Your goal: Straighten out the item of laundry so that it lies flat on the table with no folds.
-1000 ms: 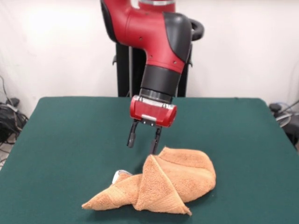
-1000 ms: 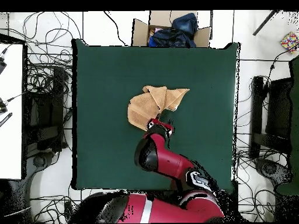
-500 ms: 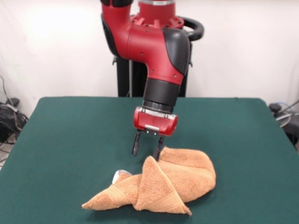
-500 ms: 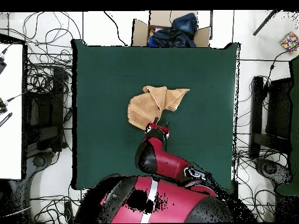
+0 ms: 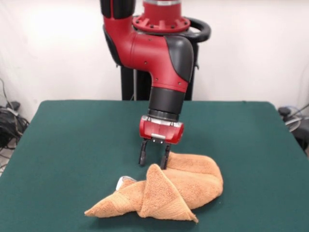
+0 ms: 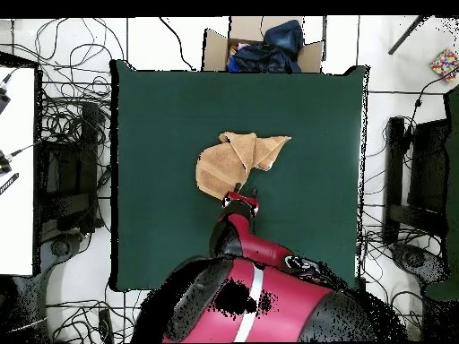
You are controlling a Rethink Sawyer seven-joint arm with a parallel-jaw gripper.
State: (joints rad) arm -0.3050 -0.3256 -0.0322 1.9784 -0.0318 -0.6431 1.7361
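The orange-tan towel (image 5: 174, 188) lies crumpled and folded over itself on the dark green table (image 5: 72, 145), near its front middle; a small white tag (image 5: 119, 181) shows at its left. In the overhead view the towel (image 6: 238, 159) sits mid-table. My gripper (image 5: 154, 161) hangs at a tilt, open and empty, its fingertips just behind the towel's back edge and low over the table. In the overhead view the gripper (image 6: 241, 193) is at the towel's near edge, mostly hidden by the arm.
A cardboard box with dark cloth (image 6: 262, 45) stands beyond the table's far edge in the overhead view. Cables and equipment (image 6: 67, 161) lie on the floor on both sides. The black pedestal (image 5: 129, 72) stands behind the table.
The gripper has come down and slightly toward the towel, from above the table to just behind the towel's back edge. Its fingers look about as far apart as before. The towel has not moved.
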